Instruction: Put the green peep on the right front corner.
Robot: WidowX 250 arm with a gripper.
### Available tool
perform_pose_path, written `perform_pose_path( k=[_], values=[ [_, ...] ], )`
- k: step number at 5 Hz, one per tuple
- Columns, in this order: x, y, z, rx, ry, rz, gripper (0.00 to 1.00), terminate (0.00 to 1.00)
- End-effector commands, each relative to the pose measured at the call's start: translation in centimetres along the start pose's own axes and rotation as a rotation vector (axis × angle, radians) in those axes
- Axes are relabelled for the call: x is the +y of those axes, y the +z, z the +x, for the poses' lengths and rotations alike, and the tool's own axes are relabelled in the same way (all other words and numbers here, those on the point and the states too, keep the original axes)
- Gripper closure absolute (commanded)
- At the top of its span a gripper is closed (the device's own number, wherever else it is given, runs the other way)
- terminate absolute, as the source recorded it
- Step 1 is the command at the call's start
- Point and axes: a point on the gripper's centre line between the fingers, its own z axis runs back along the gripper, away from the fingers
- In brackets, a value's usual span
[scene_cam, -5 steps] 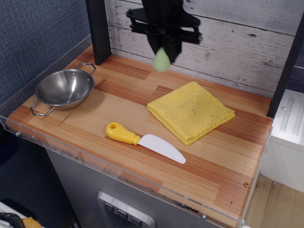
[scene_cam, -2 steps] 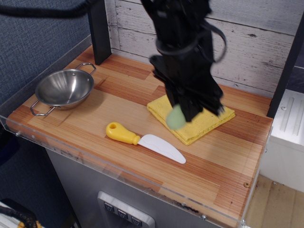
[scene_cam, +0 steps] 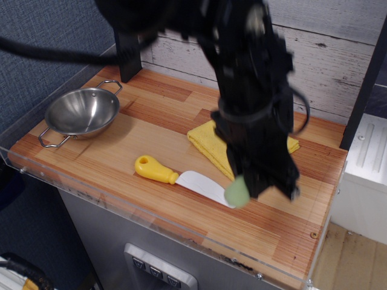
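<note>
The green peep (scene_cam: 236, 193) is a small pale mint-green blob held at the tip of my black gripper (scene_cam: 245, 187). The gripper is shut on it and holds it above the tabletop, over the white blade tip of the knife, right of centre. The right front corner (scene_cam: 305, 241) of the striped wooden tabletop, with its small dark screw hole (scene_cam: 313, 235), lies to the lower right of the peep. The arm is blurred and hides most of the yellow cloth.
A folded yellow cloth (scene_cam: 208, 140) lies behind the arm. A knife with a yellow handle (scene_cam: 156, 170) and white blade lies at front centre. A steel bowl (scene_cam: 81, 112) stands at the left. A clear acrylic rim (scene_cam: 151, 214) runs along the front edge.
The gripper has carried the peep from high at the back, over the yellow cloth, forward and right to just above the knife blade tip.
</note>
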Motion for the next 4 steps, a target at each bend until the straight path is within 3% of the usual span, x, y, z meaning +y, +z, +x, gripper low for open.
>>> perform_pose_path(
  k=[1, 3, 4],
  values=[
    [-0.5, -2.8, 0.6, -0.001, -0.039, -0.004, 1.00, 0.00],
    [-0.8, -5.7, 0.5, 0.040, -0.052, -0.009, 1.00, 0.00],
    [-0.4, -5.6, 0.6, 0.031, -0.019, 0.019, 1.00, 0.00]
  ],
)
